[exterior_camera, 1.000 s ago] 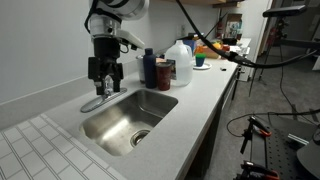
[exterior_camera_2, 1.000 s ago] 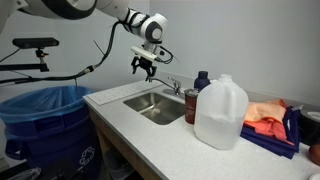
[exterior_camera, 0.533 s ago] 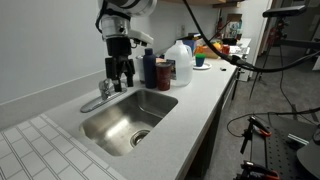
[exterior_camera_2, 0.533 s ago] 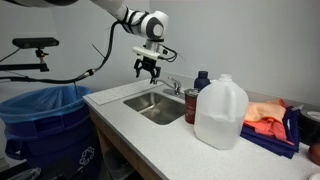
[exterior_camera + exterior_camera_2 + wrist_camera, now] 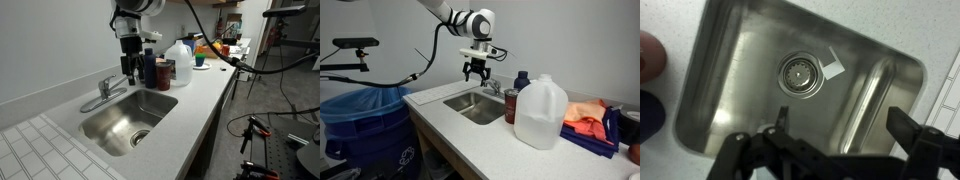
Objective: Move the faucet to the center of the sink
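Observation:
The chrome faucet [image 5: 102, 92] stands on the counter behind the sink's rear corner, its spout pointing out over the counter beside the basin; it also shows in an exterior view [image 5: 492, 88]. The steel sink [image 5: 112, 122] [image 5: 468, 106] is empty but for a small white piece by the drain, and the wrist view shows its wall [image 5: 725, 70] and round drain [image 5: 800, 75]. My gripper [image 5: 131, 70] [image 5: 475, 73] hangs open and empty above the sink's back edge, between the faucet and the bottles, touching nothing. In the wrist view its fingers [image 5: 845, 125] are spread over the basin. The faucet is not clear there.
A dark blue bottle [image 5: 149, 70] [image 5: 522, 82], a dark jar [image 5: 164, 72] and a white jug [image 5: 180, 62] [image 5: 540, 113] stand beside the sink, close to my gripper. A blue bin [image 5: 365, 120] stands beside the counter. Tiles [image 5: 30, 150] border the sink's other side.
My gripper has moved away from the faucet along the sink's back edge toward the bottles and come down a little. The faucet looks unmoved.

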Motion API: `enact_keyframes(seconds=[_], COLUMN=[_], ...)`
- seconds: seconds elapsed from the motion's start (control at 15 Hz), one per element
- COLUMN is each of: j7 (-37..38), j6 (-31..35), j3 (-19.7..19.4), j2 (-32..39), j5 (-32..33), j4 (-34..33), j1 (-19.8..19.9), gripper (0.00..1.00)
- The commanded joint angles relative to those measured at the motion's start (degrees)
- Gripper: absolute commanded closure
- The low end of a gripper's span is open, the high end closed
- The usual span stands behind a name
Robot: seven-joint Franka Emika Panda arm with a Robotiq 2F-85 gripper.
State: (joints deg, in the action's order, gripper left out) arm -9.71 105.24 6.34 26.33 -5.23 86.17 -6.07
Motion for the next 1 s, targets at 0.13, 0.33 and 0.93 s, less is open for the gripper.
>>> enact_keyframes(seconds=[0.13,0.33,0.93], j7=[-1.5,-1.5,-0.1], j6=[0.3,-1.1,1.7], j3=[1.6,0.8,-1.2], j2=[-2.2,-4.0,-3.0], j5=[-5.6,-3.8,1.6], j4=[-1.1,-2.6,-0.8], j1=[1.6,1.0,0.8], gripper=[0.00,0.00,0.00])
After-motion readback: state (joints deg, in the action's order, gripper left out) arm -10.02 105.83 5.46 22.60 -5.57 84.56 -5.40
